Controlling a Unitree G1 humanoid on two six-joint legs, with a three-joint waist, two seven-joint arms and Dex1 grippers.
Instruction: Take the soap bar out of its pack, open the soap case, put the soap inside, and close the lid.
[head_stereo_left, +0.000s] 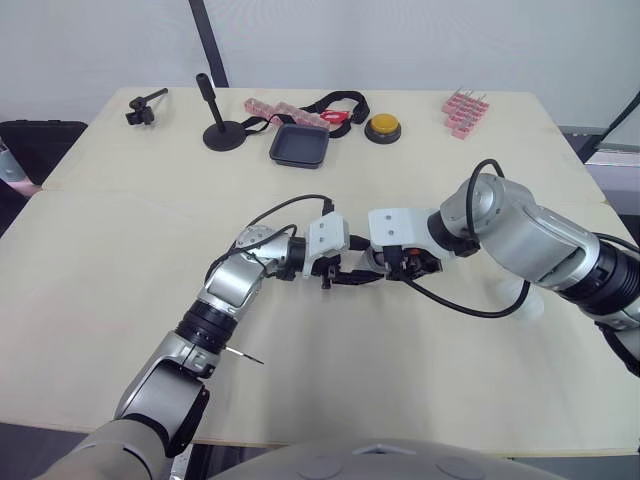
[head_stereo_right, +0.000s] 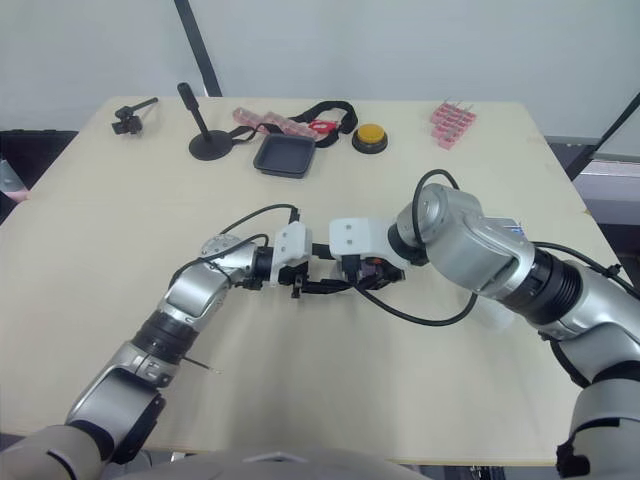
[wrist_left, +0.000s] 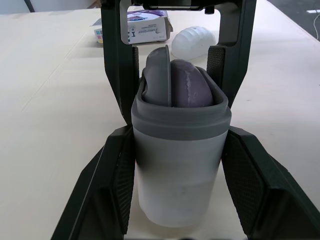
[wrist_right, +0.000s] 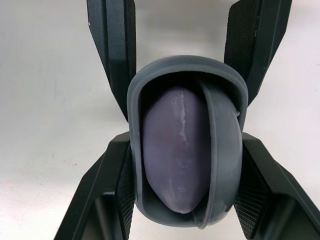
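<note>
- The soap case (wrist_left: 177, 165), a pale body with a grey rim, stands between the two black fingers of the left gripper (wrist_left: 177, 135), which press against its sides and clamp it.
- The right gripper (wrist_right: 186, 139) meets it from the open end. Its fingers (wrist_left: 227, 40) lie close against the grey rim on both sides, gripping the same case.
- The purple soap (wrist_right: 172, 150) sits inside the case, with its rounded end just proud of the rim. A grey oval piece (wrist_left: 159, 77) stands on edge beside it inside the opening.
- Counted: one soap, one case, one printed pack (wrist_left: 145, 30) and one white ribbed dome (wrist_left: 193, 42). The pack and the dome lie on the table (head_stereo_left: 120, 260) just beyond the case, well apart from it.
- At the table's far side there are a black tray (head_stereo_left: 300, 145), a yellow button (head_stereo_left: 382, 127), a black stand (head_stereo_left: 222, 130), a black strap (head_stereo_left: 335, 103), a pink strip (head_stereo_left: 285, 110), a cluster of pink pieces (head_stereo_left: 464, 112) and a small black clamp (head_stereo_left: 145, 106). All are well away from the grippers.
- Black cables loop around both wrists near the case.
</note>
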